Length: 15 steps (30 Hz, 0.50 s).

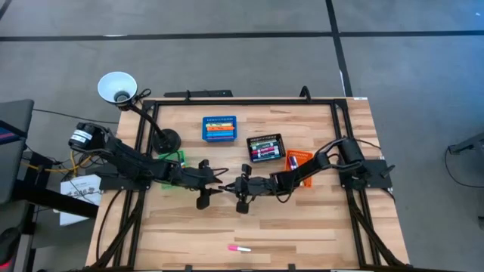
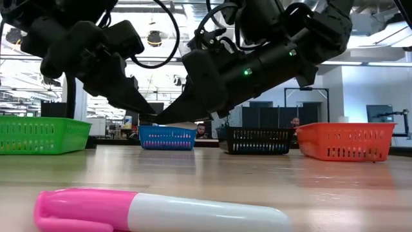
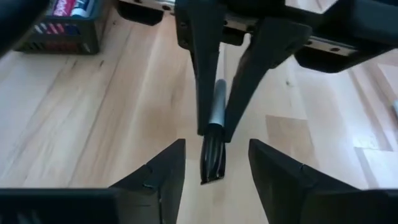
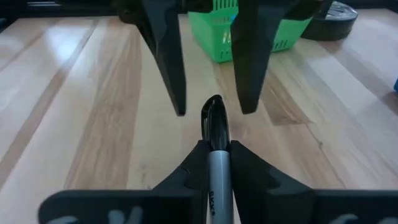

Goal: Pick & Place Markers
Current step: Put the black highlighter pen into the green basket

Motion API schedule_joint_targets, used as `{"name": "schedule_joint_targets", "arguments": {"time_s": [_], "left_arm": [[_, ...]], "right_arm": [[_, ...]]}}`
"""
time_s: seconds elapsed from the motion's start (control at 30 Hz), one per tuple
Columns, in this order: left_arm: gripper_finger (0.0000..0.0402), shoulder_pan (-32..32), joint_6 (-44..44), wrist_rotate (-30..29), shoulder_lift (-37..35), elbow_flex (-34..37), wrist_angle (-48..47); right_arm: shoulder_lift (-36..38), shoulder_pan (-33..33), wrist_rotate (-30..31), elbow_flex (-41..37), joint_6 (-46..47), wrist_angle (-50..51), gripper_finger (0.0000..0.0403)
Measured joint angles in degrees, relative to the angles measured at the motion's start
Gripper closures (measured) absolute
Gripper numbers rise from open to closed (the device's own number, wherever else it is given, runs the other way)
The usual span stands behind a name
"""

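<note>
While the two arms meet tip to tip over the middle of the wooden table [image 1: 302, 227], the right gripper [image 4: 214, 152] is clamped on a grey-barrelled, black-capped marker [image 4: 213, 127] — cap pointing between the spread fingers of the left gripper [image 3: 214, 163]. A pink-capped white marker [image 1: 240, 247] lies apart near the front edge.

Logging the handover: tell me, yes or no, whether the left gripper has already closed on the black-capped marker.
No: in the right wrist view the left gripper stands open around the cap of the black-capped marker, which the right gripper clamps.
</note>
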<state>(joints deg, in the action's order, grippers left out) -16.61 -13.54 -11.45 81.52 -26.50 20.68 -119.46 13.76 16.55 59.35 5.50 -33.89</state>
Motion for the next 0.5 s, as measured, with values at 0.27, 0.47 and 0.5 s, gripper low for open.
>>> {"name": "schedule_joint_targets", "arguments": {"time_s": [0.27,0.47,0.5], "left_arm": [[0.0257,0.22,-0.03,-0.16,0.7,0.0,-0.04],[0.0277,0.9,-0.4,-0.25,0.68,0.0,0.31],[0.0281,0.93,-0.42,-0.26,0.68,0.0,0.33]], "right_arm": [[0.02,0.0,1.6,0.02,-0.14,-1.99,0.0363],[0.09,0.0,1.6,0.05,-0.14,-2.56,0.0359],[0.09,0.0,1.6,0.05,-0.13,-2.58,0.0357]]}}
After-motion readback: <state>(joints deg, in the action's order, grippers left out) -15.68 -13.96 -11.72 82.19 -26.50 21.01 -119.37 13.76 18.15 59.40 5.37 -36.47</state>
